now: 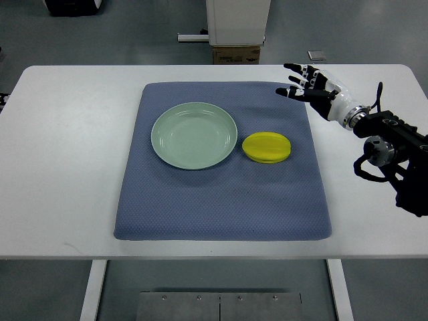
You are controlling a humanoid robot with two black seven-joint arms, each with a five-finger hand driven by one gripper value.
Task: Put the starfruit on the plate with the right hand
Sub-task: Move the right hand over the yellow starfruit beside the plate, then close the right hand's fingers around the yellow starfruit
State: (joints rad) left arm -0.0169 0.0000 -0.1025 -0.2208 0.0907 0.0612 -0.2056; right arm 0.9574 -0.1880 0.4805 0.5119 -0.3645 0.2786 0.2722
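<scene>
Extended from the picture's right edge in the top view, the right hand (309, 85) is seen with its fingers (295, 67) spread and nothing held in them. It is positioned over the far right corner of the blue mat (221, 194), well apart from the fruit. The starfruit (267, 147), yellow and ridged, is laid flat on the mat just beside the right rim of the plate (194, 136), not touching it as far as can be told. The pale green plate is set on the mat left of centre, with nothing on it. The mat is spread on a white table (60, 167).
</scene>
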